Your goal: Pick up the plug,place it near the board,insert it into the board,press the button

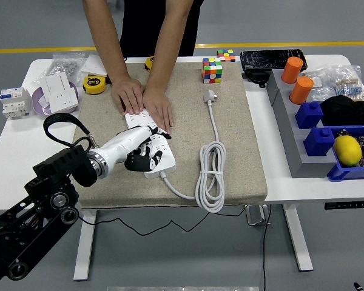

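The white power strip (164,150) lies on the grey mat (230,139). A person at the far side presses both hands (159,112) on the strip's far end. My left hand (144,159) lies across the strip's near end, its black fingers curled down onto it. The black plug is hidden under my hand; only its black cable (59,119) shows, looping back by my wrist. The strip's own white cord (210,179) lies coiled to the right, ending in a white plug (210,96). My right arm is out of view.
A colour cube (212,70) stands at the mat's far edge. A yellow tape measure (94,84) and white sockets (57,92) lie far left. Grey and blue bins with orange cylinders (301,90) and a lemon (347,150) fill the right side.
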You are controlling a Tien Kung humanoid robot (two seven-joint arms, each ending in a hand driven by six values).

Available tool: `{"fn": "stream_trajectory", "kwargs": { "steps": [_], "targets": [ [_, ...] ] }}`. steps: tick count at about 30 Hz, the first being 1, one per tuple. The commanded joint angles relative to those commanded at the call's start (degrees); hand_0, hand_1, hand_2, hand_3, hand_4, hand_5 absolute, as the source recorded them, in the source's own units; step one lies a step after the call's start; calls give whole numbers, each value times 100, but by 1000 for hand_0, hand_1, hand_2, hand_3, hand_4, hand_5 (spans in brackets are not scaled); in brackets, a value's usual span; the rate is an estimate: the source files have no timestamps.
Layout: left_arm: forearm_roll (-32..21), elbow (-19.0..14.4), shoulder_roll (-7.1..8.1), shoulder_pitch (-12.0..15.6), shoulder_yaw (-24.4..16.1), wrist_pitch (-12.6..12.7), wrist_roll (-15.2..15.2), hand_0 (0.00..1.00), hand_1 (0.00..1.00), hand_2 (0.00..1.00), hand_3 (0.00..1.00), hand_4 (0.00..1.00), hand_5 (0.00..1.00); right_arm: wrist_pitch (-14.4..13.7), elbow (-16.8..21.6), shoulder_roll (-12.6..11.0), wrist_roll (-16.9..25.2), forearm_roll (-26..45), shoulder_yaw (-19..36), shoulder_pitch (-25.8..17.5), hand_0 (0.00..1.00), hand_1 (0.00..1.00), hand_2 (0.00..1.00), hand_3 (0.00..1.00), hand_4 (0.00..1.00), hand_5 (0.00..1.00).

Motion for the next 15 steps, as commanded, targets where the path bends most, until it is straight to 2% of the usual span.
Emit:
{"fn": "stream_trajectory", "kwargs": {
  "steps": [2,5,6,8,10,11,12,15],
  "targets": [
    [-276,51,-17,79,-87,294,-382,551,655,639,912,779,320,-1,0,1,-1,-4,6,-8,828,757,742,764,998,948],
    [-963,186,-56,274,-230,860,-1065,551,655,639,912,779,320,1,0,5,3,-2,9,-15,828,757,742,764,998,948],
    [-1127,203,-63,308,-248,960,-1181,897,998,980,998,883,333,0,0,5,3,-1,10,-14,826,757,741,763,998,949],
    [-1595,233,-83,396,-302,1283,-1502,897,998,980,998,883,333,-3,0,6,4,7,15,-13,826,757,741,763,998,949],
    [-1970,244,-83,448,-376,1492,-1733,897,998,980,998,883,333,-6,0,6,4,8,24,-12,826,757,741,763,998,949],
    [-2026,251,-76,460,-402,1506,-1773,897,998,980,998,883,333,-7,0,6,4,8,27,-12,826,757,741,763,998,949],
    [-2042,258,-67,466,-416,1512,-1793,878,952,933,998,886,308,-7,0,6,3,8,27,-11,826,756,741,763,998,949],
    [-1947,300,-21,474,-432,1469,-1756,878,952,933,998,886,308,-10,0,5,7,20,26,-3,826,756,741,763,998,949]
  ]
}}
